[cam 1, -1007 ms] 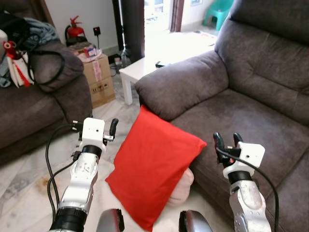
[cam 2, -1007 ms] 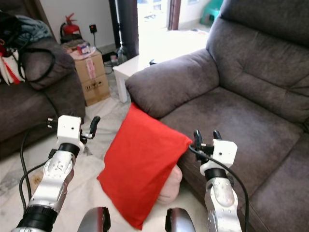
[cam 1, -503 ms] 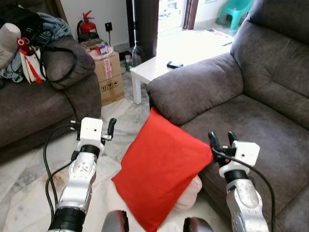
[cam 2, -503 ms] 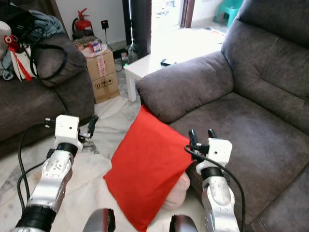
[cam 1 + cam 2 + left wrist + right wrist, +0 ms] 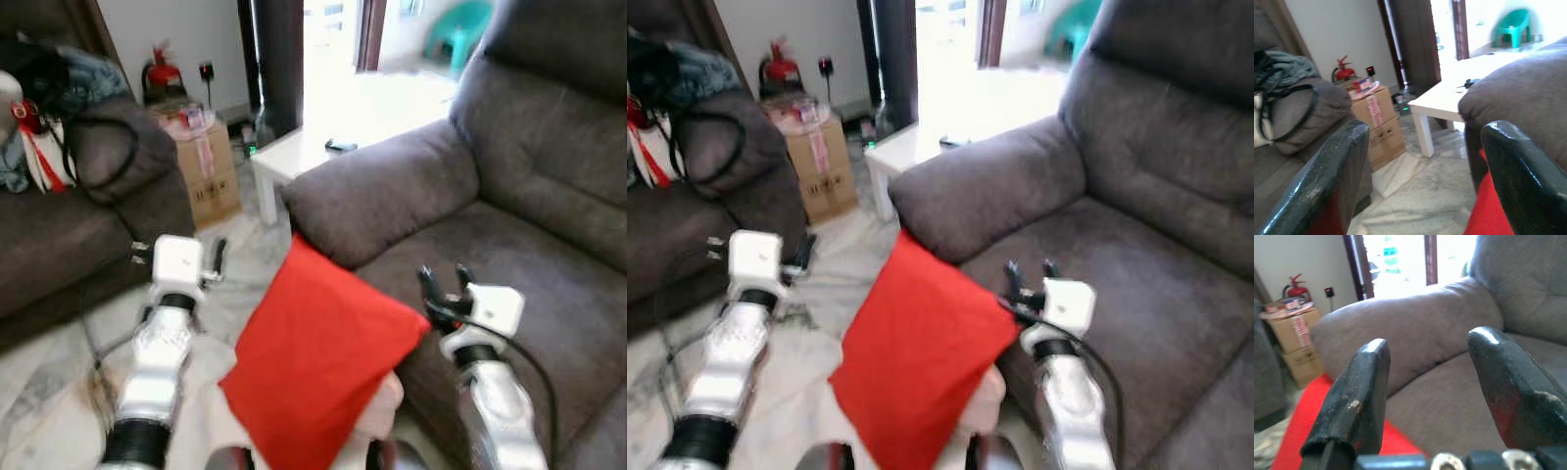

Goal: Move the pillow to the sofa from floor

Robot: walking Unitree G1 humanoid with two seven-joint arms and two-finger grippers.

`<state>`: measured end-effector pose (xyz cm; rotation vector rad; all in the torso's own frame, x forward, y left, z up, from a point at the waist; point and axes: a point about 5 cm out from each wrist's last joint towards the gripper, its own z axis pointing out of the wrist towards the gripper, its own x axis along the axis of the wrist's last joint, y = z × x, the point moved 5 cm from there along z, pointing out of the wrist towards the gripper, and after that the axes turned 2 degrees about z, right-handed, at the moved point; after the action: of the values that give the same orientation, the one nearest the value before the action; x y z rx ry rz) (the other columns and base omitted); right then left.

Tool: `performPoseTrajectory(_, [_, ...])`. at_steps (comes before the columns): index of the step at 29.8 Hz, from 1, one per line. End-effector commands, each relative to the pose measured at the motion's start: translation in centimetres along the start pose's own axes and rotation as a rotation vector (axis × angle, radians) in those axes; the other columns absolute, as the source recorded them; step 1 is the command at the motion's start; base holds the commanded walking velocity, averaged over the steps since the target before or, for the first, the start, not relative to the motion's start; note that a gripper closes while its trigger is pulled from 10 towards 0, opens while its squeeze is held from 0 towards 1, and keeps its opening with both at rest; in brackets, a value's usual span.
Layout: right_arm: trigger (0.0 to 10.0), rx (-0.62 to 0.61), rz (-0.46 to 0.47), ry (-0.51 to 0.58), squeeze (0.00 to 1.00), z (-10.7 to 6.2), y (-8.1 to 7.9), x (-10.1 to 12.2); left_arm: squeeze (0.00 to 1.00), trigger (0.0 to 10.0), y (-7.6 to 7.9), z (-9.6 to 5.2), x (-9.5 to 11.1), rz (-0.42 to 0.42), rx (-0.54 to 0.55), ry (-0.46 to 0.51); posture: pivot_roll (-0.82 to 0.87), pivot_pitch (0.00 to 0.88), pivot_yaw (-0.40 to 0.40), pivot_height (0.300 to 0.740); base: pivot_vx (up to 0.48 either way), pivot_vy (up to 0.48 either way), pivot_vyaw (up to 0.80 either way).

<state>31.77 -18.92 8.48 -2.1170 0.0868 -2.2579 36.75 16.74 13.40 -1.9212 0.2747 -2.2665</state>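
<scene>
Grey sofa (image 5: 509, 206) fills the living room as both grippers hang with fingers spread, gripping nothing: the right gripper (image 5: 443, 284) near the red pillow's (image 5: 318, 367) sofa-side corner, the left gripper (image 5: 211, 264) just beside its far edge, apparently bracketing it for a two-sided lift. Pillow leans against the sofa's front, on the floor.

Plain red pillow (image 5: 313, 377), dark grey-brown sofa (image 5: 529, 196), white table (image 5: 304, 147).

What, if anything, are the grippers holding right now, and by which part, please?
Nothing: the left gripper and right gripper are both open, flanking the red pillow without gripping it.
</scene>
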Motion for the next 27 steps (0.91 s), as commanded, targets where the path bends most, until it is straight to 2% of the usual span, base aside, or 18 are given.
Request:
performPoseTrajectory(1, [10.0, 0.022, 0.014, -0.001, 0.0, 0.11, -0.87, 0.01, 0.0, 10.0, -1.01, -0.06, -0.23, 0.003, 0.025, -0.008, -0.02, 0.0, 0.003, 0.612, 0.315, 0.0, 0.0])
performPoseTrajectory(23, [10.0, 0.008, 0.017, -0.01, 0.0, 0.11, -0.6, -0.28, 0.0, 10.0, -0.79, -0.11, -0.47, 0.003, 0.017, -0.016, -0.01, 0.0, 0.001, 0.612, 0.319, 0.0, 0.0])
performPoseTrajectory(27, [10.0, 0.007, 0.017, -0.012, 0.0, 0.16, -0.66, -0.37, 0.0, 10.0, -0.47, -0.16, -0.91, 0.004, -0.009, -0.037, -0.01, 0.0, 0.0, 0.612, 0.142, 0.0, 0.0])
